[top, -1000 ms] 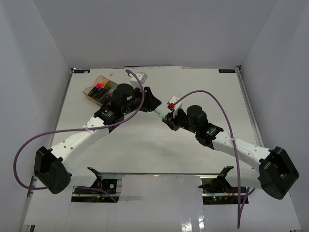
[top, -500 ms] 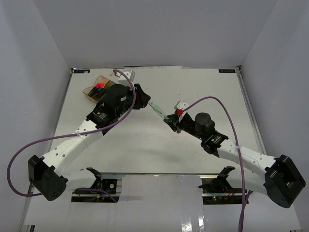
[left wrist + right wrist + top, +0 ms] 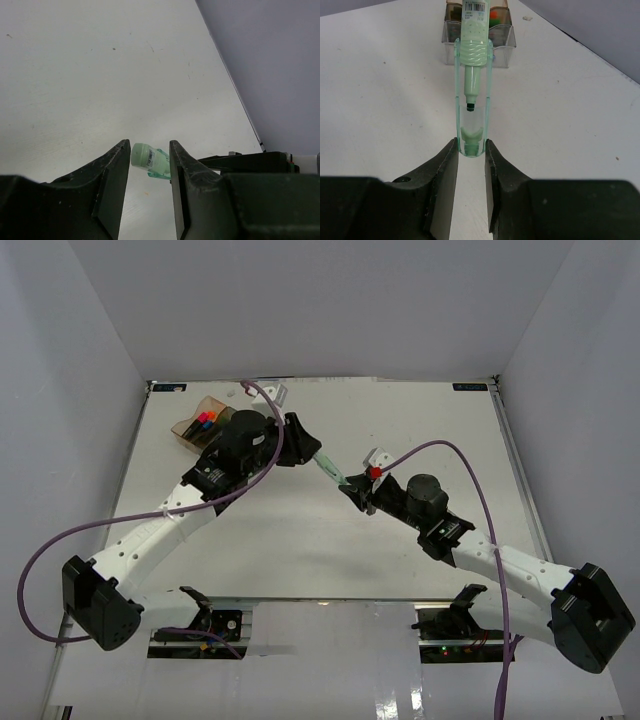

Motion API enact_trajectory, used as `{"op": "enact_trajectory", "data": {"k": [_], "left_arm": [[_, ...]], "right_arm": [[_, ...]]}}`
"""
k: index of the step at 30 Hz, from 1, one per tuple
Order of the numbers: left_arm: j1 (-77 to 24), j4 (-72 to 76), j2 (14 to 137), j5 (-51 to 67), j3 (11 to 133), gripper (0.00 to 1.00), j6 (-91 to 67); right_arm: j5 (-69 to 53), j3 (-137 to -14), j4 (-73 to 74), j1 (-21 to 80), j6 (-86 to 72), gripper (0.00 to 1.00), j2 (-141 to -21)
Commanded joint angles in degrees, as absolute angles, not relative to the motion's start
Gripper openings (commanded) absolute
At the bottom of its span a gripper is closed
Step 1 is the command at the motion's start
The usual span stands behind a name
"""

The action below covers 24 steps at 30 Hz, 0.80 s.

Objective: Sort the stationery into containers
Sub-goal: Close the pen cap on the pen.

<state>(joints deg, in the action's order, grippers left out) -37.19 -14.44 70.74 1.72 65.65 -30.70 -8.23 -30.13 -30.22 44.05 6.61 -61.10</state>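
Table matt white; highlighter glossy mint plastic, cap clear; tray transparent plastic

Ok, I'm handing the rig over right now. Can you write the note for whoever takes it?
Right gripper: shut on the clear cap end of the mint highlighter, held out between the two arms at mid-table.
Left gripper: jaws either side of the highlighter's other end; a grip cannot be told.
Organiser tray: far left of the table, with several colour-capped markers already inside.
Left to do: get the mint highlighter into the tray. No other loose stationery shows from above.
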Motion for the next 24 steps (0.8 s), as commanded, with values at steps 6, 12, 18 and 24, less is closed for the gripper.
{"op": "enact_trajectory", "data": {"k": [6, 12, 18, 24], "left_arm": [[-36.9, -13.5, 72.3, 7.4, 66.3, 0.45, -31.7], [-37.0, -13.1, 72.9, 9.8, 66.1, 0.44, -32.1], [-37.0, -13.1, 72.2, 9.7, 65.7, 0.44, -32.0], [-36.9, -16.8, 70.8, 4.0, 68.4, 0.48, -29.7]], "right_arm": [[-9.0, -31.3, -34.2, 44.2, 7.5, 0.15, -60.6], [-9.4, -31.6, -34.2, 44.2, 7.3, 0.15, -61.3], [-9.2, -31.6, -34.1, 44.2, 7.3, 0.15, -61.1], [-9.7, -31.6, -33.2, 44.2, 8.0, 0.15, -60.3]]}}
